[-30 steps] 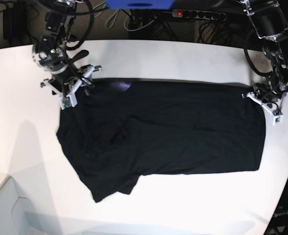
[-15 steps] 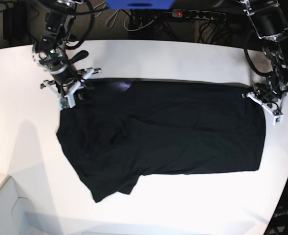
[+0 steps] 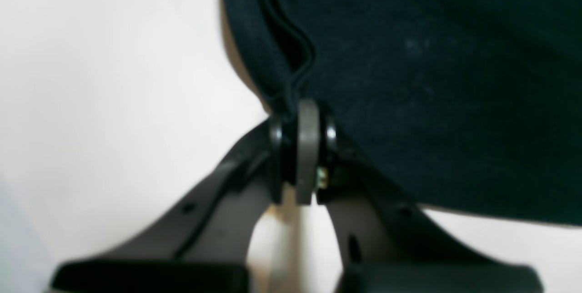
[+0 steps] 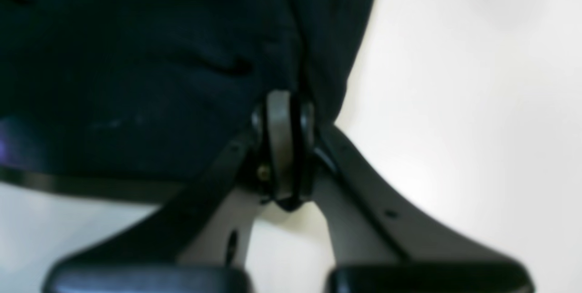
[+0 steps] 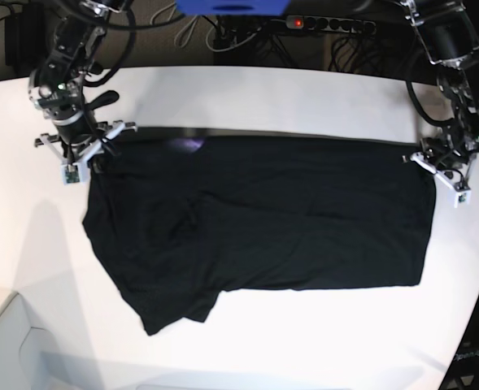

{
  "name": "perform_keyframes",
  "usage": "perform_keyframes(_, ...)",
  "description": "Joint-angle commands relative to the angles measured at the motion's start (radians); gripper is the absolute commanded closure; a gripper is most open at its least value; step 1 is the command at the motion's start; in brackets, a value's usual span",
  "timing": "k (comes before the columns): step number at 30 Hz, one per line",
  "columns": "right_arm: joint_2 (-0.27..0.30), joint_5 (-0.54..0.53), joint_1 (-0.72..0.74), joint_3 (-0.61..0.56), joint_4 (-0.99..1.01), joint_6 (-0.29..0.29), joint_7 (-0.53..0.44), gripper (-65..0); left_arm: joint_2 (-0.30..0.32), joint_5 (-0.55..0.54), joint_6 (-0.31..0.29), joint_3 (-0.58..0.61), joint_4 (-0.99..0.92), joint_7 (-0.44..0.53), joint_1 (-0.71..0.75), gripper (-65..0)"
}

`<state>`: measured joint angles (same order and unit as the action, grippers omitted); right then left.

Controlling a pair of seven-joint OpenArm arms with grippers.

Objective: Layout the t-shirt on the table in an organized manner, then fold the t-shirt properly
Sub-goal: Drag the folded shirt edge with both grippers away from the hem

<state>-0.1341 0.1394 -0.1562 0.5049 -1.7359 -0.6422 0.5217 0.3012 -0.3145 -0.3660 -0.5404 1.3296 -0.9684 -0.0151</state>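
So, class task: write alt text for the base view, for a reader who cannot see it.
A black t-shirt lies spread across a white table, seen from above, with its far edge pulled nearly straight. The right gripper and the left gripper each pinch one far corner with jaws shut. The near-left part stays rumpled.

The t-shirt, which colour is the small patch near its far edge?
Purple, a small patch on the otherwise black t-shirt; the base view shows it best.

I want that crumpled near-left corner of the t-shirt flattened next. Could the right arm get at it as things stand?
Probably not yet. The right gripper is shut on the t-shirt at its far corner, so it must let go first. Otherwise the table between looks bare.
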Motion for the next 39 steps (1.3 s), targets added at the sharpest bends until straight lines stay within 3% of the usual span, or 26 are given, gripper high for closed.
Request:
perform_keyframes(1,0.001,-0.011,0.004,0.001,-0.031,-0.001,-0.024,0.0,0.019,-0.004,0.003,-0.005,0.014,0.010,-0.019,-0.1)
perform_keyframes(7,0.026,-0.013,0.002,0.002,-0.043,-0.003,-0.024,0.0,0.022,-0.004,0.003,-0.007,0.014,0.016,-0.019,-0.1)
perform_keyframes(10,0.037,-0.013,0.002,0.004,-0.040,-0.056,-0.022,0.0,0.031,-0.004,0.003,-0.017,0.014,0.073,-0.010,-0.1)
perform_keyframes(16,0.067,-0.013,0.011,0.034,-0.014,-0.056,-0.022,0.0,0.042,-0.005,0.003,-0.108,0.012,0.084,-0.010,-0.1)
perform_keyframes(29,0.166,-0.011,0.040,0.034,0.078,-0.056,-0.031,0.0,0.063,-0.007,0.003,-0.113,0.021,0.084,-0.010,-0.1)
perform_keyframes(39,0.170,-0.011,0.043,0.028,0.076,-0.056,-0.031,0.0,0.060,-0.007,0.002,-0.113,0.023,0.082,-0.009,-0.1)
